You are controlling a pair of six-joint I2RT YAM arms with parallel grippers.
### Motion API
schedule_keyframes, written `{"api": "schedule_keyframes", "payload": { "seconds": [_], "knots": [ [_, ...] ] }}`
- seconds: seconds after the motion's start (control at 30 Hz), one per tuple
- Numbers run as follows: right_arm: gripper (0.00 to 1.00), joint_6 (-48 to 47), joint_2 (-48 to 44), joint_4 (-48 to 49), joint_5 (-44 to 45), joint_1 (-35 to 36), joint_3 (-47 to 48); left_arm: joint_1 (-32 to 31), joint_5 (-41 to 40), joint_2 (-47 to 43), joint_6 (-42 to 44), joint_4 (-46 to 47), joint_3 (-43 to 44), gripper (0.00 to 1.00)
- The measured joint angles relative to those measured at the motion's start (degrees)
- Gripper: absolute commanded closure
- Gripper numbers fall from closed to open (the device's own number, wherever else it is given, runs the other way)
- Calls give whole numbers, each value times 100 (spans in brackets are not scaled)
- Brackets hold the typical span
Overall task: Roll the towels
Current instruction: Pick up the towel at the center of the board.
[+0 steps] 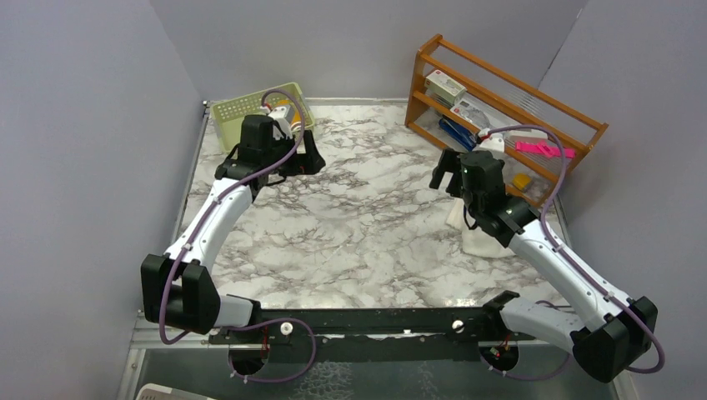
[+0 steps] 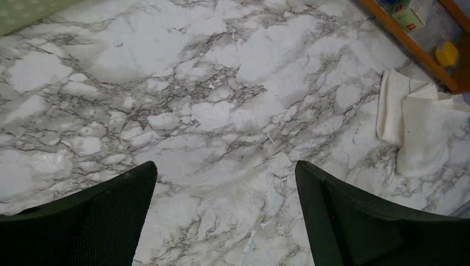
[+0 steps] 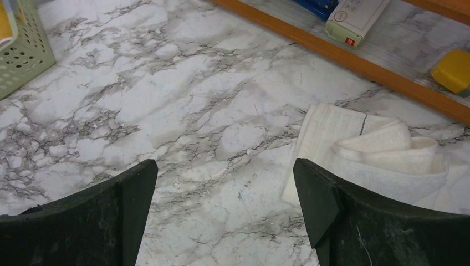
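1. Nearest of all, in the right wrist view, stood the right gripper (image 3: 224, 166), jaws spread wide and holding nothing, with bare marble between them.
2. Just past its right-hand finger lay the cream towel (image 3: 366, 152). It rested on the table (image 1: 358, 225) at the right side, just beside the foot of the wooden rack (image 1: 534, 92). It was not spread out: a flat ribbed layer lay underneath with a folded bundle heaped on top.
3. Orientation: in the right wrist view the bundle's long axis ran across the picture, roughly parallel to the rack's bottom rail. The flat layer's straight free edge faced the open middle of the table. From overhead the right arm hid most of the cloth, so its full outline could not be told.
4. Step in hand, as judged: reach for the towel and lay it flat. Recommended method:
   - Take the free edge that faces the open marble, not the heaped bundle.
   - Draw the cloth away from the rack so that it has room to spread.
   - Pinch one layer only, low to the table.
   - Roll along the long axis once the cloth lies flat.
5. The left gripper (image 2: 224, 169) hung well apart at the far left, jaws likewise wide and empty. It would need to cross the table to help.
6. Beside it sat a green basket (image 1: 238, 108). A yellow patch (image 3: 3, 25) showed inside; whether this was the second towel could not be told.
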Motion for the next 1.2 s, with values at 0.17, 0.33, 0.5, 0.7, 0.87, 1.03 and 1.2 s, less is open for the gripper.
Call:
{"api": "schedule_keyframes", "payload": {
  "seconds": [0.17, 0.33, 0.5, 0.7, 0.87, 1.03, 1.2],
  "knots": [
    [0, 11, -114, 33, 4, 0, -90, -144, 111, -4, -144, 131, -337, 1],
    [0, 275, 162, -219, 192, -48, -92, -330, 192, -63, -195, 240, -584, 1],
    [0, 420, 601, -378, -146, -953, -105, -588, 299, -116, -267, 402, -815, 1],
    [0, 811, 2380, -1189, -258, -2236, 678, -828, 431, -105, -304, 509, -949, 1],
    [3, 1128, 2828, -1515, -223, -2240, 778, -870, 501, -83, -302, 573, -949, 1],
    [19, 1438, 2942, -1556, -201, -2232, 756, -870, 514, -76, -299, 619, -1054, 1],
    [49, 1716, 2979, -1554, -243, -2232, 415, -870, 511, -76, -299, 608, -1202, 1]
  ]
}}
